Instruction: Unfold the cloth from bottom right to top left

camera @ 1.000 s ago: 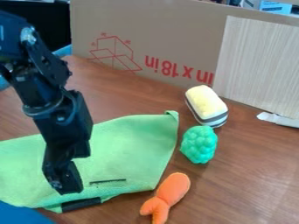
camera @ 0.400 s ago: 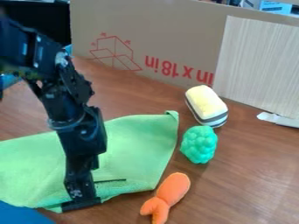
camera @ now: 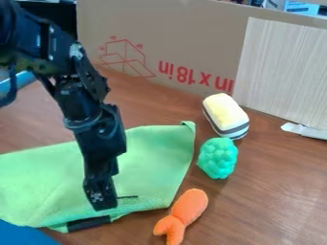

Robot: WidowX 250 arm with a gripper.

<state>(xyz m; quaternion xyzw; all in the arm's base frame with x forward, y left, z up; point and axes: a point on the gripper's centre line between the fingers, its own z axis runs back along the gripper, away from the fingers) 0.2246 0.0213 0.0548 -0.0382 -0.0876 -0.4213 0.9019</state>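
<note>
Camera view. I, the gripper [camera: 102, 205], hang low over the near part of the green cloth [camera: 153, 158], my arm coming down from the upper left. Whether I touch the fabric, I cannot tell. Jaws: seen from this side I cannot tell whether they stand wide or narrow, nor whether any fabric is between them.

Cloth lies across the left and middle of the brown table [camera: 268, 191], running out of view at the left edge. Its far right corner stands up in a small curl. Along its near edge, just below me in the view, sits a black strip [camera: 88, 223]; a thin dark line [camera: 127, 196] shows on the green to the right of my tips.

Other finds — an orange toy [camera: 190, 206], forked at its lower end, lies just beside the cloth's near right edge. Farther up, right of the cloth, a bumpy teal-green toy [camera: 218, 158]. Beyond that and near it, a rounded toy [camera: 225, 112], pale yellow on top, white with dark stripes along the side, lying at a slant.

Behind: a cardboard panel [camera: 172, 33] with red print, upside down, and a pale streaked board [camera: 281, 72] against its right part. A white scrap [camera: 305, 130] lies at the foot of that board. Lower left corner — something blue [camera: 22, 234], cut off by the view's edge.
</note>
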